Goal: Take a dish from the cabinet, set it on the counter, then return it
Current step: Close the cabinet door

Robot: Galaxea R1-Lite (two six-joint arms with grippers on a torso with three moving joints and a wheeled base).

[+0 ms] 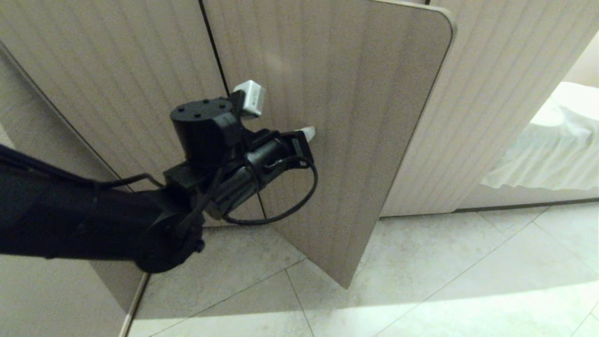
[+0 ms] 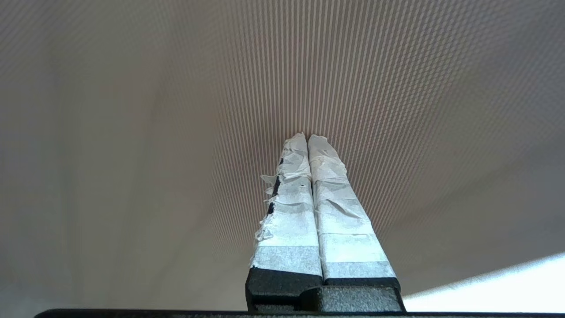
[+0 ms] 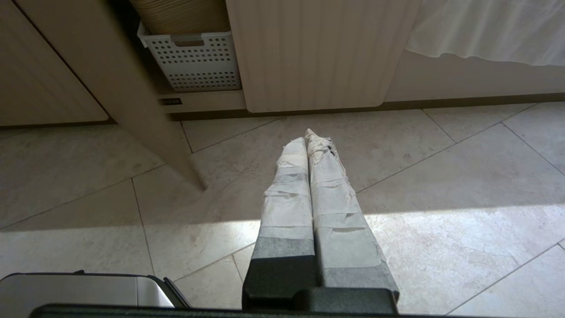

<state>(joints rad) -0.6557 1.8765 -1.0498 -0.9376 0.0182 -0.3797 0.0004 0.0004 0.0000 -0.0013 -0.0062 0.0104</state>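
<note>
Cabinet door is standing swung open on its hinge, and the left pincer is pointing its taped fingertips right up against the door's fluted face, fingers pressed together and gripping nothing. Lower down, the right pincer is hanging closed and empty over the tiled floor. Beyond it, a white slotted basket is sitting inside the cabinet opening. No dish is showing.

Dim, soft-focus views; bright sunlight bands the floor, and the cabinet door stands in shadow.
</note>
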